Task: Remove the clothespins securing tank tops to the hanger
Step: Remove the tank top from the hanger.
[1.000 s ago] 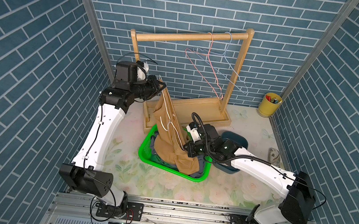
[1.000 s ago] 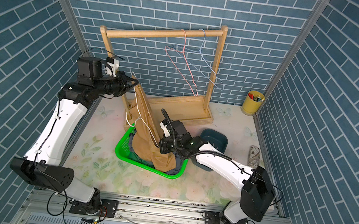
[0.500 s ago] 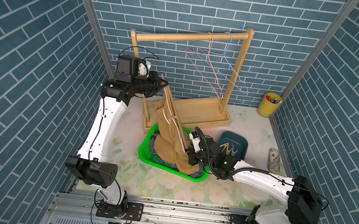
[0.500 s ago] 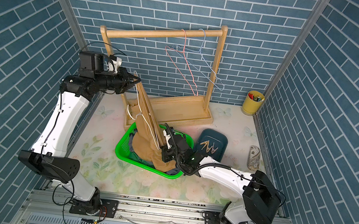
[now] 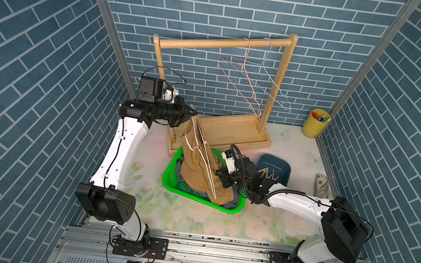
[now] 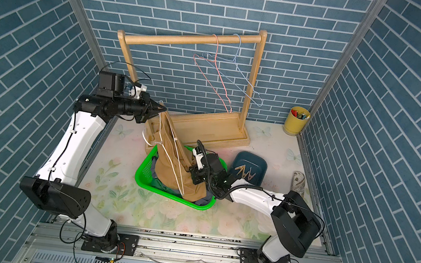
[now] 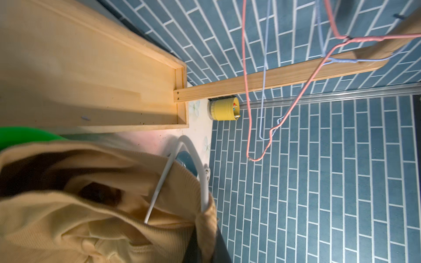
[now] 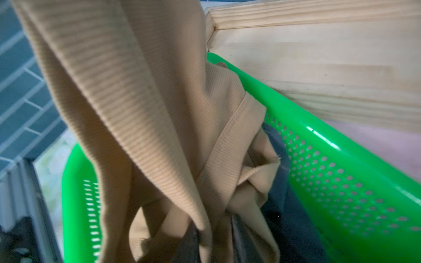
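Floral mat (image 5: 193, 217): left hand (image 5: 192, 113) grips hanger (image 7: 204, 195).

Tank top (image 5: 195, 168): we see plain tan, finely ribbed.
Hanger (image 7: 202, 182): white.
Basket (image 5: 169, 179): bright green, dotted with holes.
Walls (image 5: 31, 88): blue brick, pale joints.
Mat (image 5: 193, 217): pastel floral.
Cup (image 5: 313, 127), right of frame: yellow.
Tray (image 5: 283, 164): dark teal.

The left arm (image 5: 122, 151) and right arm (image 5: 293, 202): white shells, black joints and motor blocks, looping black cables (image 5: 241, 181), white wrist cameras (image 5: 168, 95), bolted black base plates (image 5: 139, 246) at six o'clock.
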Controlling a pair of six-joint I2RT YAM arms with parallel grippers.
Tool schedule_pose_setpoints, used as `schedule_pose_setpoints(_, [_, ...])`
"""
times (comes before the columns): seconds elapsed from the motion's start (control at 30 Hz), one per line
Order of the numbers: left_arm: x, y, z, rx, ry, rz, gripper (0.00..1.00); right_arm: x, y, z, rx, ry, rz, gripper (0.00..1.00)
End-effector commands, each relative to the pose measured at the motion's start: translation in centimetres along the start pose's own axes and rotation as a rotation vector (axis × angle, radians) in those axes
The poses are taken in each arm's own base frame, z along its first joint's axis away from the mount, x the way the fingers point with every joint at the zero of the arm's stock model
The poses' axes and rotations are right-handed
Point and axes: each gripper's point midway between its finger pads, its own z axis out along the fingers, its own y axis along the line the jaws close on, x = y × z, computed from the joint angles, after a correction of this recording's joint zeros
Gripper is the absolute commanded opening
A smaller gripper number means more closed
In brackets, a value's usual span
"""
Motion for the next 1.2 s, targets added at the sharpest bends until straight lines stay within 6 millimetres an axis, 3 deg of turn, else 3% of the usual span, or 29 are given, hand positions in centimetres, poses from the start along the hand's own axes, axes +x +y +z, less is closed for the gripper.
schedule_pose_setpoints(0.0, [1.2,1.5,0.1,-0.003,0.031,-0.005,0.00,1.6,0.1,-1.8,0.016,0.108,-0.019,0.50])
schedule_pose_setpoints(0.1, [1.5,3.1,0.8,-0.026,0.043,-0.038,0.00,2.1,0.8,-5.1,0.021,0.145,-0.037,0.57])
schedule_pose_setpoints(0.2, [1.5,4.1,1.3,-0.046,0.037,-0.060,0.00,2.3,2.4,-8.6,0.010,0.163,-0.067,0.58])
schedule_pose_setpoints(0.37, [1.3,5.0,1.9,-0.064,0.016,-0.087,0.00,1.7,7.2,-12.9,-0.090,0.118,-0.125,0.59])
schedule_pose_setpoints(0.47, [1.2,5.2,2.1,-0.054,0.010,-0.110,0.00,1.4,10.1,-13.1,-0.160,0.101,-0.150,0.59])
schedule_pose_setpoints(0.53, [1.3,5.2,2.1,-0.053,0.010,-0.117,0.00,1.6,10.8,-12.6,-0.157,0.109,-0.166,0.59])
schedule_pose_setpoints(0.8, [1.6,4.9,1.5,-0.051,0.001,-0.134,0.00,2.3,8.5,-9.9,0.038,0.090,-0.215,0.58])
schedule_pose_setpoints(0.9, [1.7,5.0,1.4,-0.050,0.001,-0.140,0.00,2.6,7.5,-10.0,0.094,0.075,-0.223,0.46])
schedule_pose_setpoints(0.97, [1.8,5.4,1.6,-0.056,0.001,-0.151,0.00,2.5,7.4,-10.3,0.103,0.056,-0.228,0.18])
schedule_pose_setpoints(1.03, [1.8,6.1,1.7,-0.081,-0.005,-0.160,0.00,2.6,7.5,-10.7,0.103,0.046,-0.239,0.01])
schedule_pose_setpoints(1.17, [2.0,8.1,2.0,-0.153,-0.004,-0.138,0.10,3.0,7.1,-11.8,0.119,0.065,-0.237,0.00])
